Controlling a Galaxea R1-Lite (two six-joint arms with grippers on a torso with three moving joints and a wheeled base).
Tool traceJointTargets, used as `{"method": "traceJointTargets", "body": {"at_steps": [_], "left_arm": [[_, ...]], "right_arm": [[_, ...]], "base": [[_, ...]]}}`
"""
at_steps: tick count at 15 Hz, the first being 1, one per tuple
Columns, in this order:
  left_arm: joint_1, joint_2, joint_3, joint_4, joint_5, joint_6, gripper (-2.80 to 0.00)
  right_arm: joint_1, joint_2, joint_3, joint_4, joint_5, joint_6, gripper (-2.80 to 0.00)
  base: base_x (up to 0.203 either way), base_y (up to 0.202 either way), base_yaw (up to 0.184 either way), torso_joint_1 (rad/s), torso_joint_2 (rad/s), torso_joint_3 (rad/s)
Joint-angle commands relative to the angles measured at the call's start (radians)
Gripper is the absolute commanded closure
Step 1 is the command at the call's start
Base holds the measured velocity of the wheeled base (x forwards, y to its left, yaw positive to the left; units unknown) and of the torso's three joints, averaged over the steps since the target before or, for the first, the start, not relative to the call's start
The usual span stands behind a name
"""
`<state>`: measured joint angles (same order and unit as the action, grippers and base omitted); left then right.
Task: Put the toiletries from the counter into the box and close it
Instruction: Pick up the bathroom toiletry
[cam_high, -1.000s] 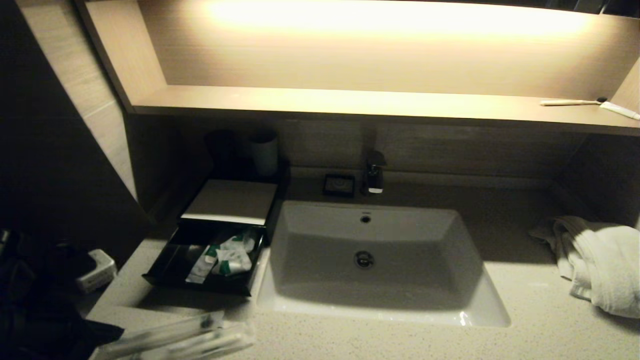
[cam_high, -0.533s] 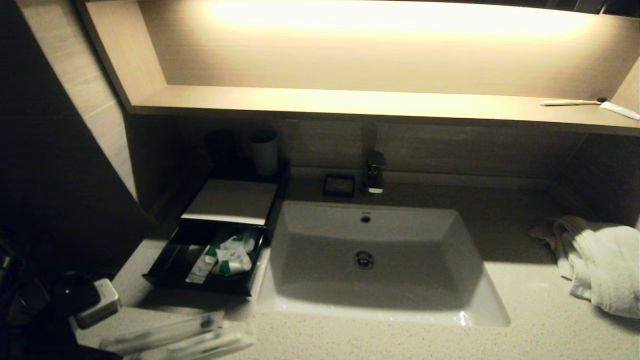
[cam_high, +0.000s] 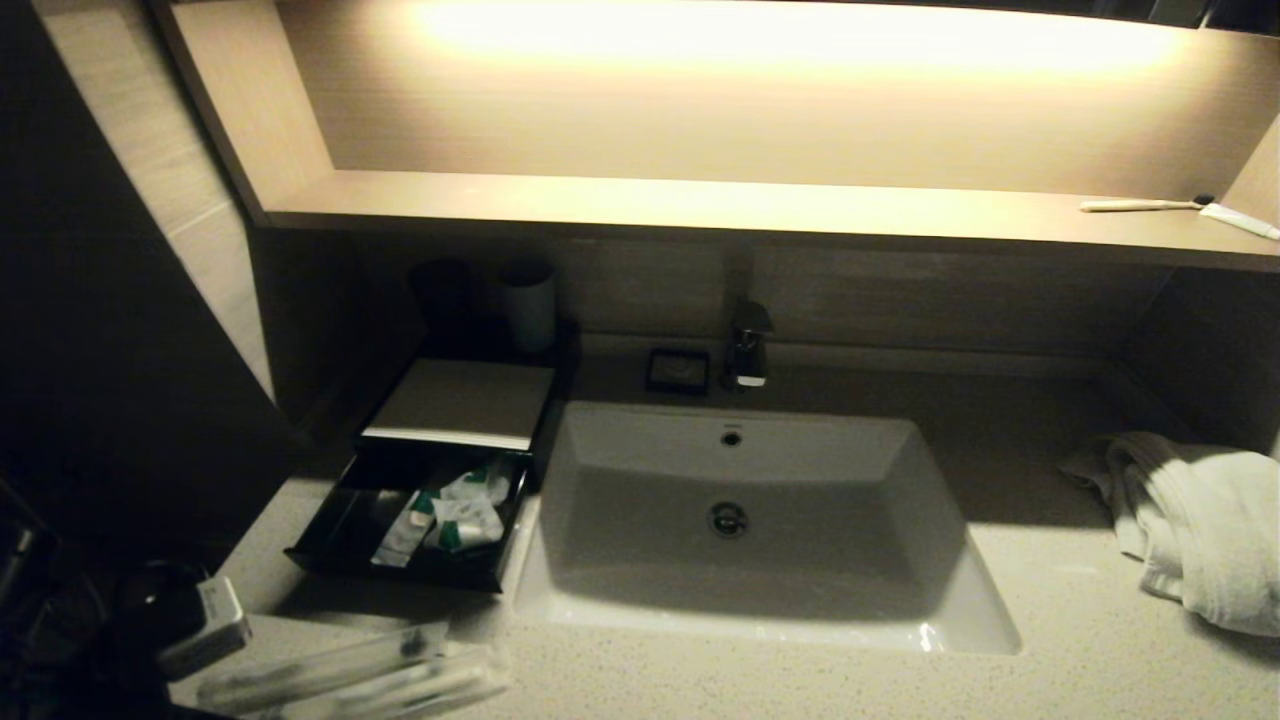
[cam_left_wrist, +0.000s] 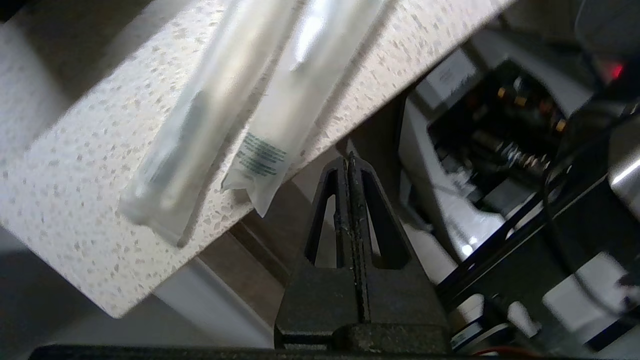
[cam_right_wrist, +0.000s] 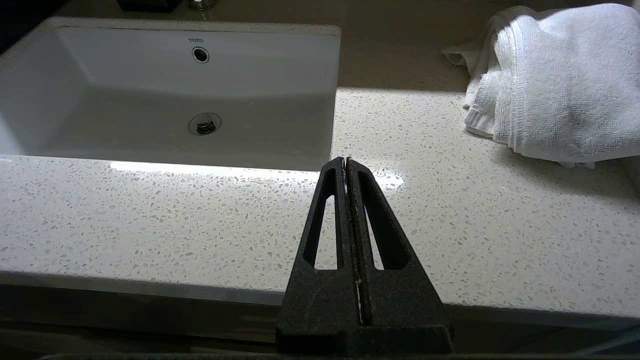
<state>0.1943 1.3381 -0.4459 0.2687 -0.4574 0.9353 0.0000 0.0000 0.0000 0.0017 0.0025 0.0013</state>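
Note:
The black box (cam_high: 465, 403) stands left of the basin with its drawer (cam_high: 330, 545) pulled out. Several white sachets with green marks (cam_high: 452, 515) lie inside it. Two long wrapped sticks (cam_high: 350, 672) lie on the counter (cam_high: 1050, 640) at its front left corner, and one wrapper end (cam_left_wrist: 260, 165) hangs over the counter's edge. My left gripper (cam_left_wrist: 348, 161) is shut on nothing, just off that edge and below the sticks. The left arm's wrist (cam_high: 195, 625) shows at the lower left. My right gripper (cam_right_wrist: 346, 161) is shut and empty over the counter's front edge, right of the basin (cam_right_wrist: 200, 95).
A white towel (cam_high: 1200, 530) is heaped at the right end of the counter. Behind the basin (cam_high: 740, 520) stand a faucet (cam_high: 750, 350) and a small black dish (cam_high: 678, 370). A pale cup (cam_high: 528, 305) stands behind the box. A toothbrush (cam_high: 1140, 205) lies on the lit shelf.
In the head view the left arm's wrist has moved down and slightly right, toward the counter's front left corner. The sticks, box and sachets have not moved.

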Motion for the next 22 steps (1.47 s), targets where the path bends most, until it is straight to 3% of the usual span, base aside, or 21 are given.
{"method": "traceJointTargets", "body": {"at_steps": [1,5,14,17,22], "left_arm": [[0.001,0.025,0.01,0.0,-0.003,0.054,0.0],[0.001,0.099,0.013,-0.036,-0.001,0.113,0.0],[0.028,0.297,0.007,-0.26,0.003,0.132,0.0],[0.066,0.285,0.006,-0.284,0.002,0.169,0.0],[0.083,0.257,0.006,-0.286,0.0,0.18,0.0]], "right_arm": [[0.0,0.0,0.0,0.0,0.001,0.0,0.0],[0.0,0.0,0.0,0.0,0.001,0.0,0.0],[0.0,0.0,0.0,0.0,0.001,0.0,0.0],[0.0,0.0,0.0,0.0,0.001,0.0,0.0],[0.0,0.0,0.0,0.0,0.001,0.0,0.0]], "base": [[0.0,0.0,0.0,0.0,0.0,0.0],[0.0,0.0,0.0,0.0,0.0,0.0],[0.0,0.0,0.0,0.0,0.0,0.0],[0.0,0.0,0.0,0.0,0.0,0.0],[0.0,0.0,0.0,0.0,0.0,0.0]]}}
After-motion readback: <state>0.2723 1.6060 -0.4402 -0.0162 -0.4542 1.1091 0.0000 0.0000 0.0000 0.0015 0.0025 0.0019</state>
